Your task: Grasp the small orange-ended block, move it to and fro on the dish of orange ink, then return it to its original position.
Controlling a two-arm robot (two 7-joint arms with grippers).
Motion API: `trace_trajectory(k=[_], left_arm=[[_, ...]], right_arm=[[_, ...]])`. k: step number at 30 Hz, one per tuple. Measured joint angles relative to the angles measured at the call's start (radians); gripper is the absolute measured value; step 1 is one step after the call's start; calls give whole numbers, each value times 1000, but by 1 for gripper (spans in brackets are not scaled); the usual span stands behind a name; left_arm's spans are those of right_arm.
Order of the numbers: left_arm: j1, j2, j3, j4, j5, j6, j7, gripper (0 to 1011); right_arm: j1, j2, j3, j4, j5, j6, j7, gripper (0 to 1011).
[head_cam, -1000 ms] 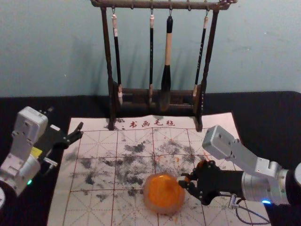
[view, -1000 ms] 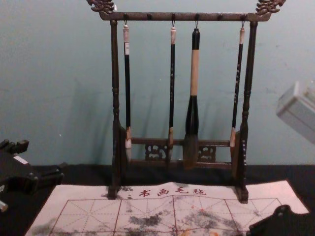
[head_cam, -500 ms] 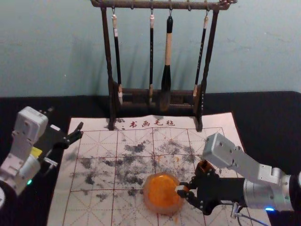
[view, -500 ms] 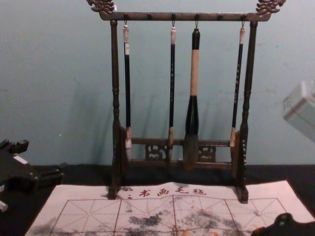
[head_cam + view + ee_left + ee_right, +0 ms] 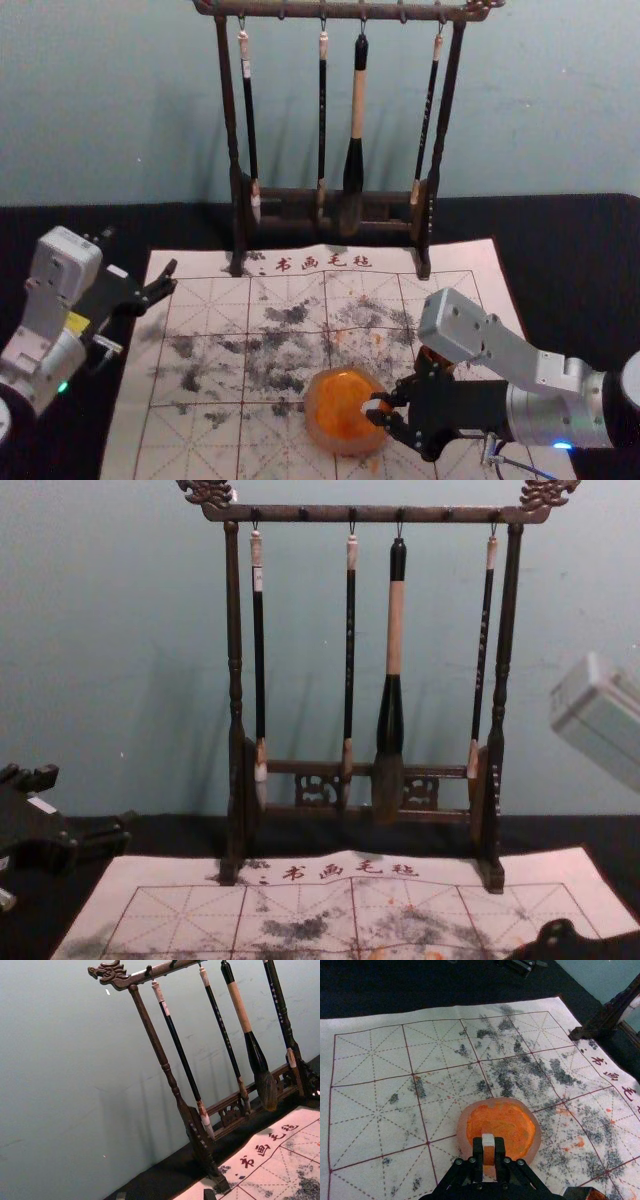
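Note:
My right gripper [image 5: 384,410] reaches in over the right edge of the round dish of orange ink [image 5: 345,405]. In the right wrist view, the right gripper [image 5: 489,1156] is shut on the small block [image 5: 488,1141], which is pale on top and orange-brown below, over the near part of the dish [image 5: 465,1132]. Whether the block touches the ink I cannot tell. At the far left, my left gripper [image 5: 166,284] is parked, its fingers apart and holding nothing. The left wrist view catches the tips of the left gripper [image 5: 165,1196] at its border.
A wooden rack [image 5: 235,150] with several hanging brushes stands at the mat's back. The white gridded mat [image 5: 200,440] bears black and orange stains. A brown-orange object [image 5: 592,1193] sits beside the right gripper, partly hidden by it. Black cloth [image 5: 560,250] surrounds the mat.
The right gripper first drew back slightly toward the right and near side, then moved left again with the block, over the dish's right part. The left arm and dish have stayed put.

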Motion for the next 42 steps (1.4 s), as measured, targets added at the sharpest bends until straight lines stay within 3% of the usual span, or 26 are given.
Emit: trace_trajectory(k=[22, 42], left_arm=[[0, 0, 0, 0, 0, 0, 0, 1001], [0, 0, 0, 0, 0, 0, 0, 1001]], right_arm=[[46, -44, -8, 74, 1, 18, -8, 96], [28, -13, 16, 50, 12, 30, -21, 96]])
